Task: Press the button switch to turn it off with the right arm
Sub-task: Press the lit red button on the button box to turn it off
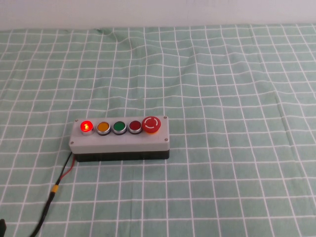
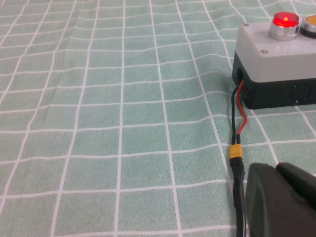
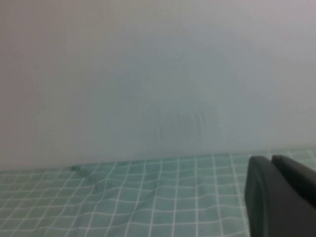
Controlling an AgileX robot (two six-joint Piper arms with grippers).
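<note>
— Left of centre in the high view, we see the button box (image 1: 120,143) lying on the checked green cloth (image 1: 232,148), with five buttons in a row along its grey top
— We count them from the frame's left: a lit red button (image 1: 87,127), glowing, then an orange button (image 1: 103,127), a green button (image 1: 119,127), a dark red button (image 1: 135,127) and a big red mushroom button (image 1: 151,125) at the right end
— From the box's left end we follow a black cable (image 1: 53,192), with a yellow connector (image 1: 56,188) on it, down to the lower left corner of the frame; a pale wall (image 1: 158,12) runs along the top edge
— In the left wrist view, we have the left gripper (image 2: 279,197) as a dark bulk close to the camera, low over the cloth, just beside the cable and near the box's end. We cannot tell whether it is apart or together
— That view also shows us the lit red button shining at the near end of the lid, and a red wire (image 2: 241,111) leaving the box's dark side beside a black one and reaching the yellow connector
— In the right wrist view, we get the right gripper (image 3: 279,197), a dark shape close to the lens, above the cloth and facing the wall. Again we cannot tell if it is apart or together
</note>
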